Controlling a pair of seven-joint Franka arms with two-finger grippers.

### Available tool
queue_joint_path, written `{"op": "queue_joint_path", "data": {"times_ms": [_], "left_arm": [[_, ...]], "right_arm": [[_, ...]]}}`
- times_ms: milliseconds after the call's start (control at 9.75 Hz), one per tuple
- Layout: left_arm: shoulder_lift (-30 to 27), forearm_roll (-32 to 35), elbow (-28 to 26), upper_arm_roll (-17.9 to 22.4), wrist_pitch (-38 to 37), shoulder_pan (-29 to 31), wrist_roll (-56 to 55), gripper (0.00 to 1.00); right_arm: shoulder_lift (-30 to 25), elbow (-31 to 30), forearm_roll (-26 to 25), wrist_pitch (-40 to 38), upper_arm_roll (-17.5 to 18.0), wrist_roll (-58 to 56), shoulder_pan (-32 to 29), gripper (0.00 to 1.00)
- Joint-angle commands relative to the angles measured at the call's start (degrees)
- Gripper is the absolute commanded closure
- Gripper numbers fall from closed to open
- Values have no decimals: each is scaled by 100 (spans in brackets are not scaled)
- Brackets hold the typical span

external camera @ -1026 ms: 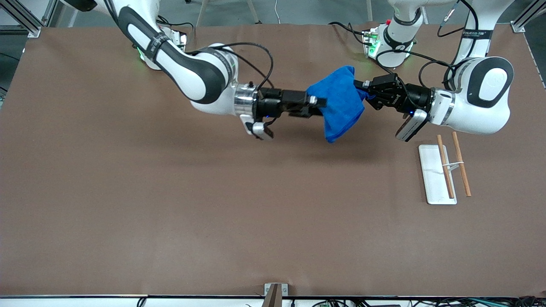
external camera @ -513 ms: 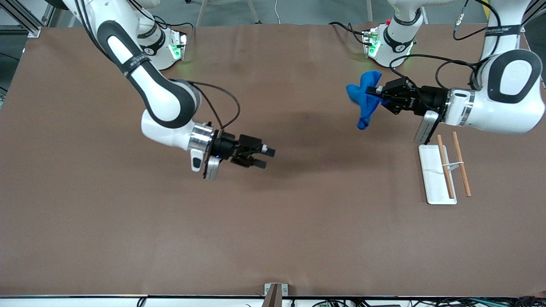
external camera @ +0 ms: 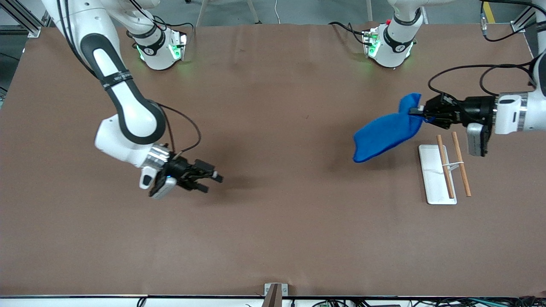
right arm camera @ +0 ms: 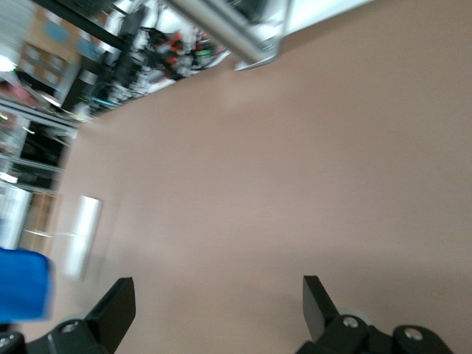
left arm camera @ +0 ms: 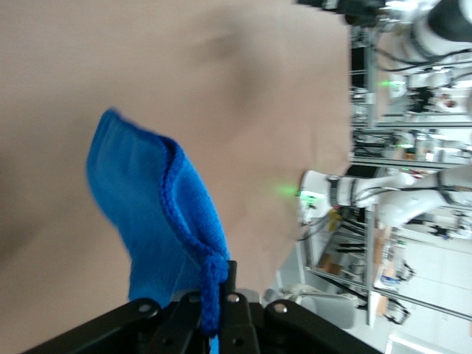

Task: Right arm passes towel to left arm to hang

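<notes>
A: Entry, largest item first. The brown surface (external camera: 273,238) carries one fixture: the white rack base (external camera: 431,175) with its two wooden rods (external camera: 461,169), toward the left arm's end, at about 3 o'clock from the surface's middle.

B: Arms?

A: The right gripper (external camera: 210,180) is low over the surface at about 9 o'clock from the middle, fingers (right arm camera: 112,304) spread wide and holding nothing; that arm is moving away, back toward its own side and down. The left gripper (external camera: 420,111) is up in the air at about 12 o'clock from the rack, fingers pinched tight on one bunched corner of the towel (external camera: 386,133).

B: Where does the towel sit exactly?

A: It is off the surface, trailing out from the left gripper toward about 8 o'clock, over bare surface just beside the rack. The left wrist view shows the hem (left arm camera: 184,221) gathered into the pinch, the rest loose.

B: Status?

A: Judged: handover done, hanging not yet done.

B: Risks?

A: The grip is on a corner only, so the cloth could slide out of the pinch. The loose body may swing and drape unevenly, falling off the rods to one side. A low approach could catch a rod and tip or push the light-looking rack.
</notes>
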Motion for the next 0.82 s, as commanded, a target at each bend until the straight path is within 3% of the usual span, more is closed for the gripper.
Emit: {"op": "queue_joint_path", "data": {"times_ms": [0,308,513,615,718], "left_arm": [[624,673,595,294,141,-64,-63,100],[1028,1096,868,1024,185,-38,339,100],[1388,1229,1035,1357,203,-3,847,100],[1555,1229,1140,1655,203,-2,1268,100],[1696,1229,1159,1850,194,-2,1473,100]], "right_arm": [[-418,-228,-1508,-236,-692,64,30,0],[-630,393,-3409,-1541,-1755,342,21,0],[-682,896,-4577,-2317,-1837,1874,56,0],[-839,898,-5471,-2425,-1794,2866,82,0],[-1076,837,-6037,-2722,-1776,3729,91,0]]}}
